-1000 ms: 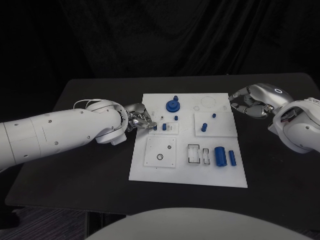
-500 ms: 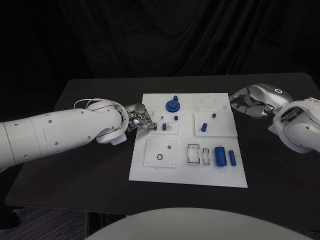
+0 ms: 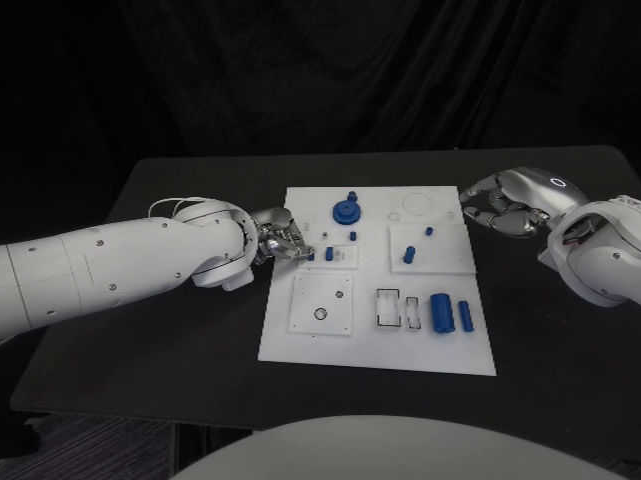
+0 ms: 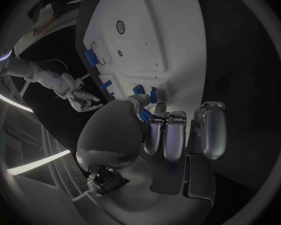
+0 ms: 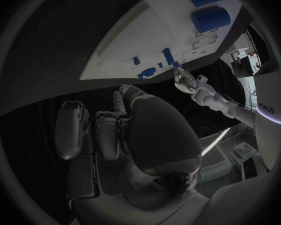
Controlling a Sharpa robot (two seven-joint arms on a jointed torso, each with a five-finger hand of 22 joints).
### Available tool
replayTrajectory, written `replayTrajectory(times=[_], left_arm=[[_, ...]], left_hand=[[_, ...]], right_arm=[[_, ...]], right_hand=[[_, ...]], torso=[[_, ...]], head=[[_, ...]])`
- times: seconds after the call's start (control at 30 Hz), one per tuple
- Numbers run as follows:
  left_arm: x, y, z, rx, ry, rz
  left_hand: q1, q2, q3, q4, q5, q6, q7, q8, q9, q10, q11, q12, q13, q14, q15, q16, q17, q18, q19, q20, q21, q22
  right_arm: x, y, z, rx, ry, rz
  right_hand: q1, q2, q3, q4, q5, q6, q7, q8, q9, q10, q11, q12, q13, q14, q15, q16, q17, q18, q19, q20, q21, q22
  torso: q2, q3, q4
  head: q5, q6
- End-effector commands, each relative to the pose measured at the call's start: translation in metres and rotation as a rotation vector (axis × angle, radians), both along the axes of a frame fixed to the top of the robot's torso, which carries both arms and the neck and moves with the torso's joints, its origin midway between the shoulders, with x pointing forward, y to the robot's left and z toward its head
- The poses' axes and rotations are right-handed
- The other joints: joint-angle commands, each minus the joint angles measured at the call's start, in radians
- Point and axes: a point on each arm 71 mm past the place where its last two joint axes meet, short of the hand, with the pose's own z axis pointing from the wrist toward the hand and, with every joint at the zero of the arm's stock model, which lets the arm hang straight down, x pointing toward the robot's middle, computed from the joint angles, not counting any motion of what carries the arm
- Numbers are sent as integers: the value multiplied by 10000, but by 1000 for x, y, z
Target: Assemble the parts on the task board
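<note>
White task board [image 3: 320, 335] sits mid-table on the black table [image 3: 162, 340], long axis running away from the robot, wide bare table margin on both sides and at the near edge. Left hand [image 3: 280, 240] is at the board's left edge, about halfway up, fingertips over the rim; in the left wrist view its fingers [image 4: 167, 135] are curled in with a small blue part [image 4: 154, 95] pinched at the tips, in from the board edge, at the end of the small raised white block. Right hand [image 3: 496, 212] hangs off the board's far right corner, just beside the edge but not touching, fingers curled toward the palm, nothing seen in it; right wrist view shows the fingers [image 5: 109, 135] folded with nothing between them. On the board: blue gear-like part [image 3: 348, 210] near the far edge, small blue peg [image 3: 352, 236] just below it, two small blue pieces [image 3: 417, 244] on the raised square at right, big blue cylinder [image 3: 441, 311] and a slimmer blue bar [image 3: 466, 316] near the right edge toward the near end. Near-left quarter of the board is bare apart from a square plate with a hole [image 3: 320, 313].
</note>
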Motion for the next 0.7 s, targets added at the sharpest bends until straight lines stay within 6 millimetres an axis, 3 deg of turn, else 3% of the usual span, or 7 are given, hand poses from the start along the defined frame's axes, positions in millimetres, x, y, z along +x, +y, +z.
replayTrajectory(times=[0.03, 0.63, 0.67, 0.7], left_arm=[[-7, 2, -12, 454, 678, -104], [-8, 2, -12, 438, 719, -197], [-8, 2, -12, 438, 720, -200], [-7, 1, -12, 435, 716, -202]], left_hand=[[-78, 20, 94, -14, -19, 61, -14, 27, 204, 1027, -23, -43, 2629, 1038, -45, 26, 2633, 112, -15, -15, 7, 1988], [-147, 1, 112, -10, -10, 57, -16, 32, 200, 1027, -27, -43, 2629, 1038, -50, 26, 2633, 124, -41, -19, -38, 1971], [-186, 1, 113, 3, -70, 54, -16, 32, 198, 1027, -25, -43, 2629, 1038, -51, 26, 2633, 121, -33, -19, -31, 1975], [-352, 29, 90, 83, -435, 51, -14, 30, 184, 1027, -23, -43, 2629, 1038, -47, 26, 2633, 124, -42, -17, -56, 1968]], right_arm=[[0, -1, -2, -57, 102, -156], [-1, -1, -2, -68, 136, -158], [-1, -1, -2, -68, 136, -156], [0, -1, -2, -68, 138, -155]], right_hand=[[-86, -14, 69, -11, 62, 86, -2, -59, -16, 1059, 43, 26, 2631, 1002, 58, -13, 2468, -27, 128, 25, -60, 1944], [-94, -17, 79, -14, 62, 85, -2, -63, -19, 1059, 44, 26, 2631, 998, 59, -24, 2458, -22, 120, 26, -80, 1938], [-94, -17, 79, -14, 62, 85, -2, -63, -19, 1059, 44, 26, 2631, 998, 59, -24, 2458, -22, 120, 26, -80, 1938], [-94, -17, 79, -14, 62, 85, -2, -63, -19, 1059, 44, 26, 2631, 998, 59, -24, 2458, -22, 120, 26, -80, 1938]], torso=[[5, -5, 1], [7, -5, 3], [7, -5, 1], [7, -5, -1]], head=[[4, 1], [-1, 1], [-6, 1], [-10, 1]])
